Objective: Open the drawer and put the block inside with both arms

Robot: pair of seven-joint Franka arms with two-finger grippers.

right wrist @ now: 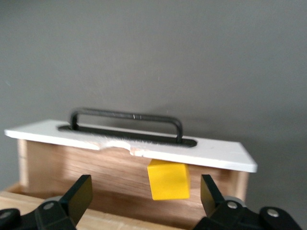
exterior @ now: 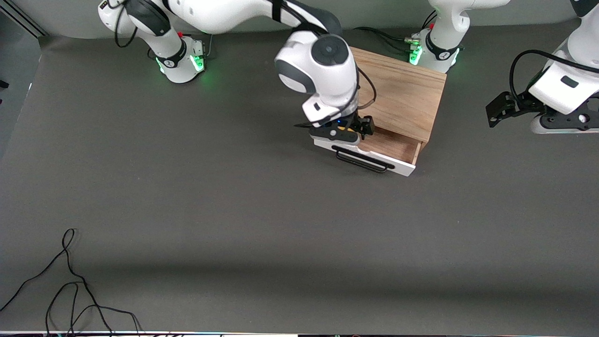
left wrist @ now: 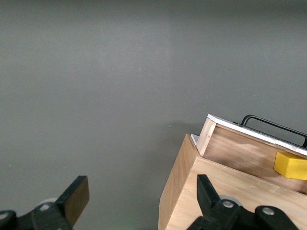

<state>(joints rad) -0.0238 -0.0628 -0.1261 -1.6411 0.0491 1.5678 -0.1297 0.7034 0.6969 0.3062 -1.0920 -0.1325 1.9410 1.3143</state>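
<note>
Inside the open drawer [right wrist: 129, 148], the block [right wrist: 168, 179], below the spread right claw [right wrist: 144, 201].

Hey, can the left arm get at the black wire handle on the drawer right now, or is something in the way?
Probably yes: the black wire handle shows bare on the white drawer front, and the open right gripper hangs over the drawer's inside, not the handle. The open left gripper waits off the box's end.

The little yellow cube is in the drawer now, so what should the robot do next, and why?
Probably lift the right end effector straight up out of the white-fronted wooden drawer. Its fingers are spread wide, and the small yellow cube sits free between them inside the open drawer. The left end effector waits open over the table, toward the left arm's end.
</note>
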